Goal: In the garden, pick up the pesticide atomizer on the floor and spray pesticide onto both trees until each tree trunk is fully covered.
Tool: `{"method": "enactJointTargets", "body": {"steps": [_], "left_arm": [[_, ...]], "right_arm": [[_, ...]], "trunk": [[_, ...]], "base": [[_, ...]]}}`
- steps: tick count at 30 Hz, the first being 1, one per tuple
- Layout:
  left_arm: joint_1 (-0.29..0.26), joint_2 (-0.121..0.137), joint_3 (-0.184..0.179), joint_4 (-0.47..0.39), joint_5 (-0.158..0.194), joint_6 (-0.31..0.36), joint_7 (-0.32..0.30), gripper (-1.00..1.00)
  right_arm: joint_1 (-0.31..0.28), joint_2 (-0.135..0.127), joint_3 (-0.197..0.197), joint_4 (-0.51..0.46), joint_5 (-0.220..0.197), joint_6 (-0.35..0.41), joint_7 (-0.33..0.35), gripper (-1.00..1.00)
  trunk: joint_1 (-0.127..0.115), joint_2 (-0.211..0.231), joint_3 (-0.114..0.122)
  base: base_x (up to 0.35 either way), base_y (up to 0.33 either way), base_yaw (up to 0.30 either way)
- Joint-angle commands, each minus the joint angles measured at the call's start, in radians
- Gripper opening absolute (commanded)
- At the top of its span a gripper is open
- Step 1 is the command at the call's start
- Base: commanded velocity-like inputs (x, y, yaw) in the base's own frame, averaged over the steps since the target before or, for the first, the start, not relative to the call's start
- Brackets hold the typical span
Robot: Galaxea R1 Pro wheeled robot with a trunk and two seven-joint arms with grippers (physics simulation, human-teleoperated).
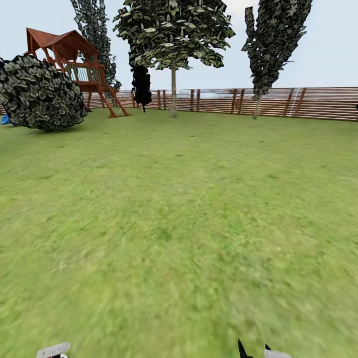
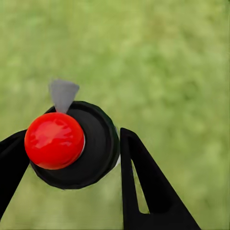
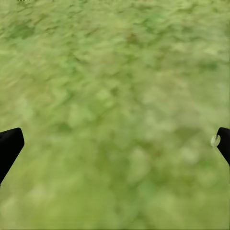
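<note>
The pesticide atomizer [image 2: 72, 146] has a round black body, a glossy red knob and a small grey nozzle. It sits between the black fingers [image 2: 143, 187] of my left gripper [image 2: 72, 135], which is shut on it above blurry grass. A pale grey tip [image 1: 52, 350] pokes in at the head view's bottom left edge. My right gripper [image 3: 115, 148] is open, its fingers spread wide over bare grass, and its tips [image 1: 256, 352] show at the head view's bottom edge. Two trees with pale trunks [image 1: 173, 92] [image 1: 257, 104] stand far off by the fence.
A wide lawn [image 1: 189, 209] stretches to a brown slatted fence [image 1: 298, 102]. A big round bush [image 1: 40, 94] and a wooden play tower [image 1: 74, 59] stand at the far left. A black-leaved thin tree [image 1: 141, 84] is beside the nearer pale trunk.
</note>
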Motion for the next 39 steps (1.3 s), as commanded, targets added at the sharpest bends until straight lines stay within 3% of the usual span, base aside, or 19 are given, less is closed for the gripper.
{"method": "enactJointTargets", "body": {"steps": [1, 39], "left_arm": [[0.0, 0.0, 0.001, 0.0, 0.001, 0.0, 0.0, -1.0], [0.0, 0.0, 0.001, 0.0, 0.001, 0.0, 0.0, -1.0]], "right_arm": [[0.0, 0.0, 0.0, 0.0, 0.0, 0.0, 0.0, 1.0], [0.0, 0.0, 0.0, 0.0, 0.0, 0.0, 0.0, 1.0]], "trunk": [[0.0, 0.0, 0.0], [0.0, 0.0, 0.0]], "base": [[0.338, 0.0, 0.0], [0.338, 0.0, 0.0]]}}
